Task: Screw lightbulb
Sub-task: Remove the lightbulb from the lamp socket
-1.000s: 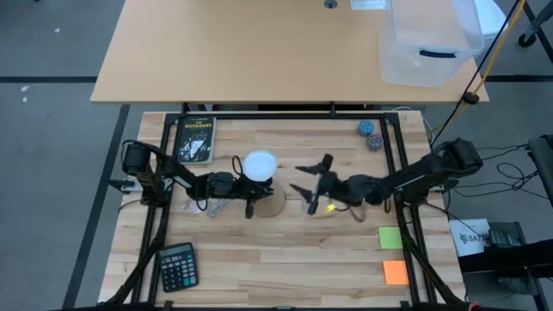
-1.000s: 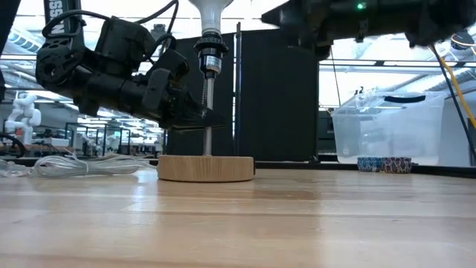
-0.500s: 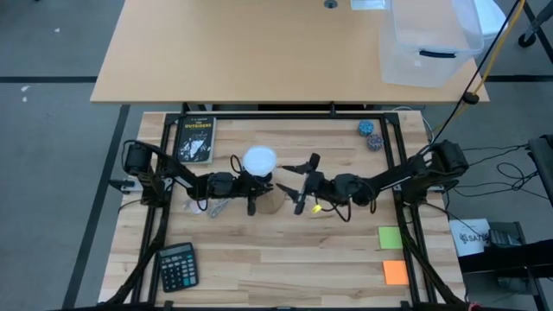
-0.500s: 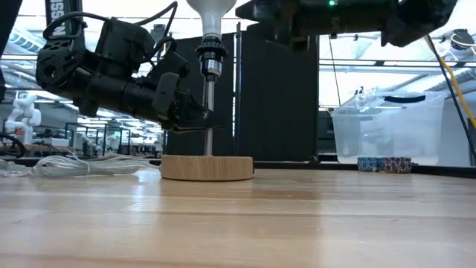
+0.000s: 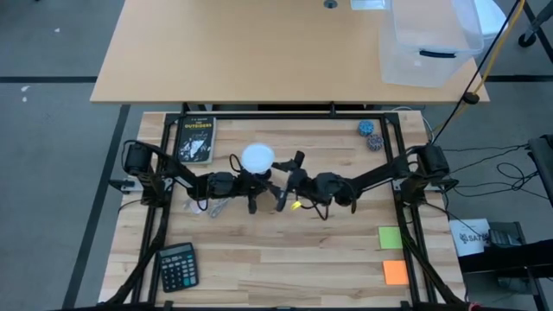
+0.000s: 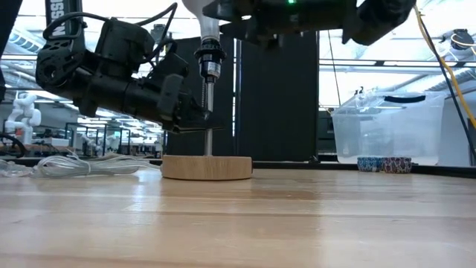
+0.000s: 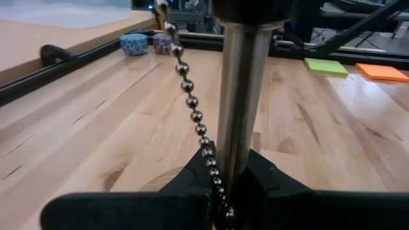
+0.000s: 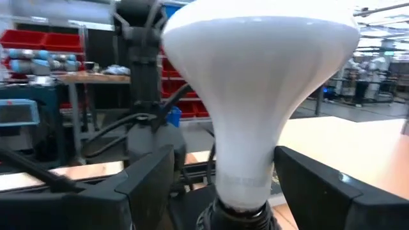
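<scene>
The white lightbulb (image 5: 258,158) sits in the black socket (image 6: 209,58) atop a metal pole on a round wooden base (image 6: 207,167), which rests flat on the table. A bead chain (image 7: 192,110) hangs beside the pole. My left gripper (image 5: 250,193) is shut on the pole below the socket. My right gripper (image 5: 289,180) is open at bulb height, just right of the bulb. In the right wrist view its fingers (image 8: 139,185) stand on either side of the bulb's neck (image 8: 246,172) without touching it. My left gripper pinches the metal pole (image 7: 238,150) between its two fingers, partway up between the wooden base and the socket. The fingers (image 6: 195,119) come in level from the table's left and lie across the pole. The stand is upright, its base on the table.
A dark book (image 5: 196,139) lies far left and a calculator (image 5: 177,266) near left. Two small patterned bowls (image 5: 371,135) stand far right, and green (image 5: 390,238) and orange (image 5: 395,272) sticky notes lie near right. Clear cable or wrapper (image 6: 74,165) lies left of the base.
My right gripper has moved toward the table's left, from well right of the lamp up to the bulb, staying open. My left gripper has kept its hold on the pole.
</scene>
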`<state>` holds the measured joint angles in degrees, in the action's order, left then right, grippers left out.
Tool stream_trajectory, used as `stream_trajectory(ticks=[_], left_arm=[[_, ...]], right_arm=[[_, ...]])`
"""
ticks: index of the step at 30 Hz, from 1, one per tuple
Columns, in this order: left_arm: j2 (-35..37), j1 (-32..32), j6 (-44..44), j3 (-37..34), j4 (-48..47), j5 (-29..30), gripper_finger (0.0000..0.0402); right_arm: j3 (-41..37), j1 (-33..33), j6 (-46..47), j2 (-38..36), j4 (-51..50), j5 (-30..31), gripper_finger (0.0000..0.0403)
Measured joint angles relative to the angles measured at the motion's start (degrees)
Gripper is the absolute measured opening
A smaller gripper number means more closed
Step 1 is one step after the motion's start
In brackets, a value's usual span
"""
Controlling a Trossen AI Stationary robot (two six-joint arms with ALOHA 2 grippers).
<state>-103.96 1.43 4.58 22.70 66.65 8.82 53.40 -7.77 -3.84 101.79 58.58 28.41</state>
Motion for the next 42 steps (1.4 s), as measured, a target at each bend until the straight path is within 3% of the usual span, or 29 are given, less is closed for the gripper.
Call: stream_trajectory(ticks=[13,20,24,29,42], left_arm=[[0.0,0.0,0.0,0.0,-0.2,0.5,0.0033],[0.1,0.0,0.0,0.1,-0.4,0.1,0.0033],[0.1,0.0,-0.3,0.0,-0.8,-0.2,0.0033],[0.1,0.2,-0.9,0.0,-0.8,-4.5,0.0033],[0.1,0.3,-2.4,0.0,-0.8,-14.7,0.0033]], right_arm=[[7.9,3.2,-0.7,2.2,-8.6,0.5,0.0258],[8.1,3.6,-2.8,1.9,-11.0,-1.0,0.0186],[8.1,4.1,-2.6,1.4,-12.0,-5.8,0.0145],[8.1,5.1,-2.4,1.3,-12.7,-8.5,0.0145],[8.1,10.9,-2.3,-1.9,-20.2,-31.0,0.0146]])
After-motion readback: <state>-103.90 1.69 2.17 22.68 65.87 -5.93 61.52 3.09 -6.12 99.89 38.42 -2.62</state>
